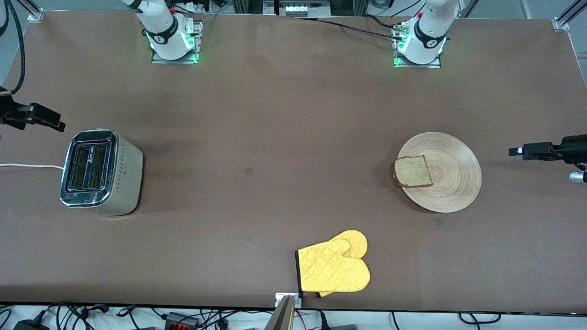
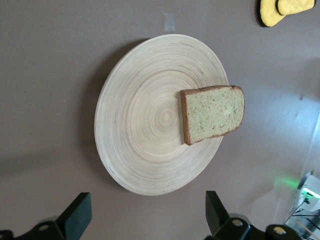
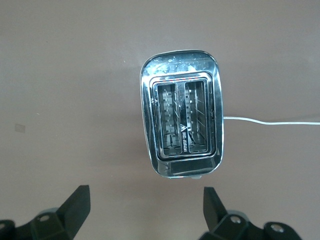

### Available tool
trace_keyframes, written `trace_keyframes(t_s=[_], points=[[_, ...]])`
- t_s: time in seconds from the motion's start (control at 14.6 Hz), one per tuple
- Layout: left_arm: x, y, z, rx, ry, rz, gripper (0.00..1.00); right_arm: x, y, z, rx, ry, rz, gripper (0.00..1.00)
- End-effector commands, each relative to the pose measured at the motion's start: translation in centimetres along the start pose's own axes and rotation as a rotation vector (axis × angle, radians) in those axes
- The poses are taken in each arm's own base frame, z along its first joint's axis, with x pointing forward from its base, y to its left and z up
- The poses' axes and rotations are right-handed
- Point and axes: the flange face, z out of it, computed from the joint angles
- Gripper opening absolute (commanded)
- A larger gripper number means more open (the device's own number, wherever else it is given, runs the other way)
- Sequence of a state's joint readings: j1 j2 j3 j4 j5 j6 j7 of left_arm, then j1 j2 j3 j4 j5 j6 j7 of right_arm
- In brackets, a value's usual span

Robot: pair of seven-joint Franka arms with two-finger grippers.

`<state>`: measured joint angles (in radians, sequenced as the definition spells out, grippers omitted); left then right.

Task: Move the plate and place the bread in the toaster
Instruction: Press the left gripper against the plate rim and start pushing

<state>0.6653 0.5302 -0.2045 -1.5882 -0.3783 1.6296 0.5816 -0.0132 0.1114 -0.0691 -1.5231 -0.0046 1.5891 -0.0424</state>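
Note:
The round tan wooden plate lies toward the left arm's end of the table. A square slice of bread rests on its rim, on the side toward the toaster and slightly overhanging. The chrome-topped toaster stands toward the right arm's end, both slots empty. My left gripper hovers over bare table just outside the plate, open and empty. In the left wrist view its fingers flank bare table short of the plate and bread. My right gripper is open and empty over the table beside the toaster.
A yellow quilted oven mitt pair lies near the table edge closest to the front camera, between plate and toaster but nearer the plate. The toaster's white cord runs off toward the right arm's end. The arm bases stand along the table edge farthest from the front camera.

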Motion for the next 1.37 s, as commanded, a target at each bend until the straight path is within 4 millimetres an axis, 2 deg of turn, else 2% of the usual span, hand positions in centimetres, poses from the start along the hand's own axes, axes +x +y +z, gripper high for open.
trace_keyframes(t_s=[0.0,0.21,0.27,0.41,0.48,0.62,0.82,0.96,1.24,1.31], points=[[0.8,-4.4,3.3,-0.103,0.033,0.044,1.0,-0.1,-0.3,-0.6,0.011,0.0,-0.008,1.0],[0.6,-8.7,6.4,-0.174,0.073,0.066,1.0,-0.1,-0.2,-0.6,0.011,0.0,-0.006,1.0],[0.7,-9.6,7.6,-0.183,0.074,0.082,1.0,-0.1,-0.3,-0.6,0.011,0.0,-0.008,1.0],[0.6,-10.7,8.9,-0.227,0.094,0.068,0.99,-0.1,-0.4,-0.6,0.011,0.0,-0.009,1.0],[0.7,-10.9,9.5,-0.237,0.09,0.062,0.94,-0.1,-0.4,-0.6,0.011,0.0,-0.009,1.0],[0.8,-10.9,11.4,-0.255,0.07,0.057,0.75,-0.2,-0.4,-0.6,0.012,-0.001,-0.009,1.0],[0.9,-10.9,14.0,-0.289,0.053,0.045,0.57,0.0,-0.2,-0.3,0.012,-0.006,-0.006,1.0],[1.0,-10.9,14.3,-0.294,0.05,0.044,0.44,0.0,-0.3,-0.3,0.012,-0.006,-0.008,1.0],[1.0,-10.4,14.8,-0.303,0.034,0.053,0.05,0.0,-0.2,-0.3,0.012,-0.008,-0.006,1.0],[1.0,-10.5,14.9,-0.306,0.031,0.05,0.01,0.0,-0.3,-0.3,0.014,-0.008,-0.006,1.0]])
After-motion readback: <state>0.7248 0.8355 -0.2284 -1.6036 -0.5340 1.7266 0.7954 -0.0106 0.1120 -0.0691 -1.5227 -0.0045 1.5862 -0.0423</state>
